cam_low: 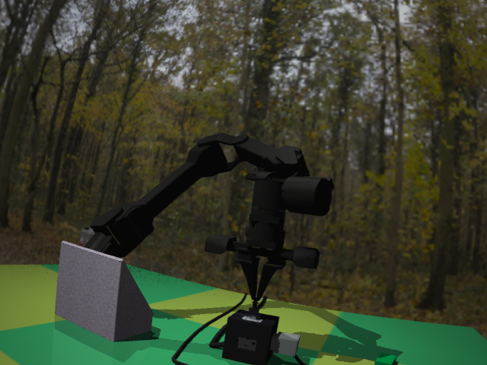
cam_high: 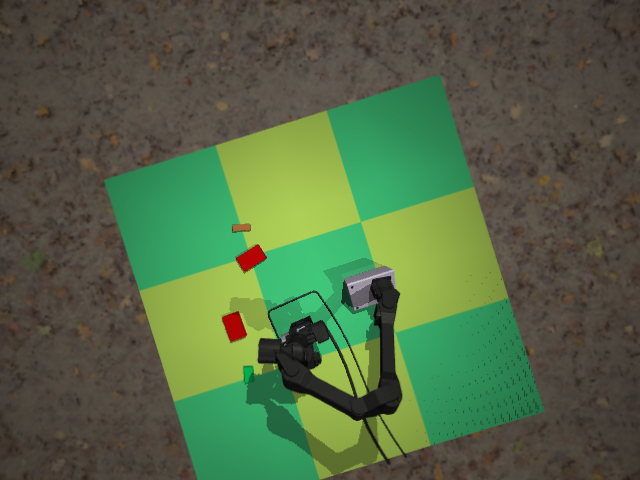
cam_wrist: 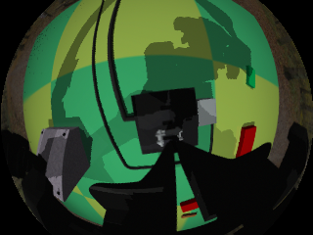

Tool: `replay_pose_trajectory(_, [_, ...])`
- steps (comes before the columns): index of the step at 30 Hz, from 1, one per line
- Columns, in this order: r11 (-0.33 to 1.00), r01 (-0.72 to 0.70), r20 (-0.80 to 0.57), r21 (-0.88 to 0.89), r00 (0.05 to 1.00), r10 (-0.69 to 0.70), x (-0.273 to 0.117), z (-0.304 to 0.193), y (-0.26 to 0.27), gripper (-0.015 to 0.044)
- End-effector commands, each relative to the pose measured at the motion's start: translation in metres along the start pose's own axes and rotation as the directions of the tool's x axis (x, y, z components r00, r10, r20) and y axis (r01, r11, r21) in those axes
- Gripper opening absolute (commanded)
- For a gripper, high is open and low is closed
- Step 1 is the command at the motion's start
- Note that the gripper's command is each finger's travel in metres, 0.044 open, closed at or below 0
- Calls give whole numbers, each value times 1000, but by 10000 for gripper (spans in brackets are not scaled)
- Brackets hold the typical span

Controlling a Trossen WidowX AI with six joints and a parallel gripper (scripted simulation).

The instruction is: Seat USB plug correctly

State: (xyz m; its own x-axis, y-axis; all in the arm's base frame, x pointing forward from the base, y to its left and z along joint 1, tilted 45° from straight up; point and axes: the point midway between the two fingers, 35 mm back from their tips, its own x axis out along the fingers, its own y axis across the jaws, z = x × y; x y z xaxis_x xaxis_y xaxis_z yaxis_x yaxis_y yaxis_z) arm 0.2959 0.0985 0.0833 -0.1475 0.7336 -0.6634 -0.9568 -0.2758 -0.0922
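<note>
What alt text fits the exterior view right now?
A black robot arm's gripper points straight down, shut on the small USB plug atop a black power cube on a green and yellow checkered table. A black cable trails from the cube; a grey wedge-shaped block stands at left, forest behind.

A green-and-yellow checkered table (cam_high: 289, 175) stands on leaf-strewn dirt (cam_high: 103, 77) among dim autumn trees (cam_low: 393, 118).
</note>
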Motion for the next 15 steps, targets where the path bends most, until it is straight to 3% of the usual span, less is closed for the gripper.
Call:
replay_pose_trajectory(1, [1000, 2, 3, 3, 1000, -2, 1, 0, 0, 0])
replay_pose_trajectory(15, [1000, 2, 3, 3, 1000, -2, 2, 0, 0, 0])
